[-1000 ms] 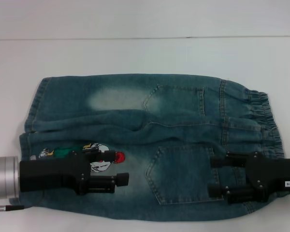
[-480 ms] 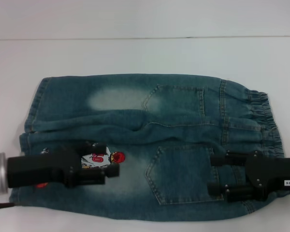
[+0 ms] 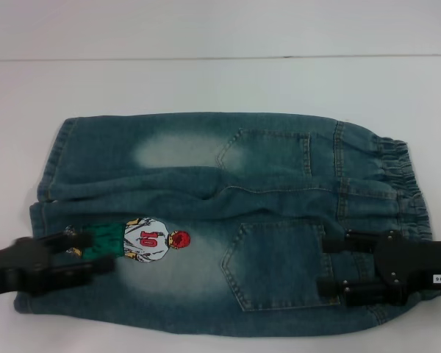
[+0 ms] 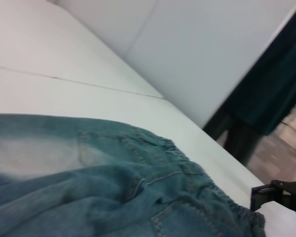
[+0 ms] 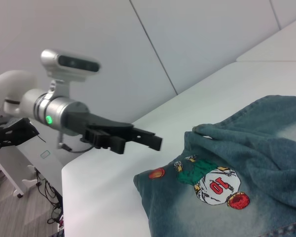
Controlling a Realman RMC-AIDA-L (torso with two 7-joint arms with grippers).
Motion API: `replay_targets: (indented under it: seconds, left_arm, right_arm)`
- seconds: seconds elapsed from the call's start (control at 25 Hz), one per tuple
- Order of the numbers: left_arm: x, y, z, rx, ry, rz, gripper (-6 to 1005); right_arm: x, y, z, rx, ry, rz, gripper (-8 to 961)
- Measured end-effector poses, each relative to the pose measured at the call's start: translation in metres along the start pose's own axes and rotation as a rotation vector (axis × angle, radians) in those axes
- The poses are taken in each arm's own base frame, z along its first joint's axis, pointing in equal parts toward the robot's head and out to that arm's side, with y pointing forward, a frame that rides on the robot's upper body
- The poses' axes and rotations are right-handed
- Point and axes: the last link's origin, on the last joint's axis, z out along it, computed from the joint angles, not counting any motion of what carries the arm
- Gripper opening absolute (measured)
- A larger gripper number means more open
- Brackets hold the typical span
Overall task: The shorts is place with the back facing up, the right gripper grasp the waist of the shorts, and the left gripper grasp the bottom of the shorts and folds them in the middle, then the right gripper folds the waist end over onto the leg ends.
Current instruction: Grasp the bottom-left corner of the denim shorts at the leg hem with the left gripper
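Note:
The denim shorts lie flat, back pockets up, on the white table. The ruffled waist is at the right and the leg ends are at the left. The number 10 in the print on the near leg is uncovered. My left gripper hovers open over the near leg's hem, over the left end of the print; the right wrist view shows this left gripper above the table beside the hem. My right gripper stands open over the near back pocket, close to the waist, with nothing between its fingers.
The white table runs far behind the shorts, with a seam line across it. Its near edge lies just below the shorts. In the left wrist view the waist and part of the right gripper show near the table's edge.
My left gripper has drawn back to the left along the near leg, uncovering most of the print. The right gripper and the shorts have not moved.

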Motion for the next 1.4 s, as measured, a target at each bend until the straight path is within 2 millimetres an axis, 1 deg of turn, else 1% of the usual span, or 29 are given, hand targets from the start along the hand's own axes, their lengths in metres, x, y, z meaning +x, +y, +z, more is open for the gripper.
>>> replay_targets:
  seconds: [0.16,0.24,0.4,0.48,0.64,1.04,1.4]
  left_arm:
    - [-0.006,0.003,-0.029,0.071,0.030,-0.014,910]
    - [-0.010,0.004,-0.041,0.104,0.031,-0.019,909]
    - [-0.018,0.002,-0.057,0.161,0.023,-0.032,908]
    - [-0.021,0.000,-0.062,0.186,0.011,-0.042,908]
    - [-0.030,-0.004,-0.067,0.228,-0.044,-0.074,907]
    - [-0.037,-0.010,-0.075,0.298,-0.108,-0.124,905]
    - [-0.037,-0.015,-0.061,0.283,-0.154,-0.118,903]
  right_arm:
    - [-0.001,0.000,0.001,-0.002,0.000,-0.002,914]
    - [-0.001,0.000,0.001,-0.002,0.000,-0.002,915]
    - [-0.001,0.000,0.001,-0.002,0.000,-0.002,915]
    - [-0.001,0.000,0.001,0.000,0.000,-0.002,915]
    - [-0.001,-0.001,0.001,0.002,0.000,-0.002,914]
    - [-0.003,-0.001,0.001,0.002,-0.005,-0.006,914]
    - [-0.003,-0.001,0.002,0.001,-0.005,-0.007,915]
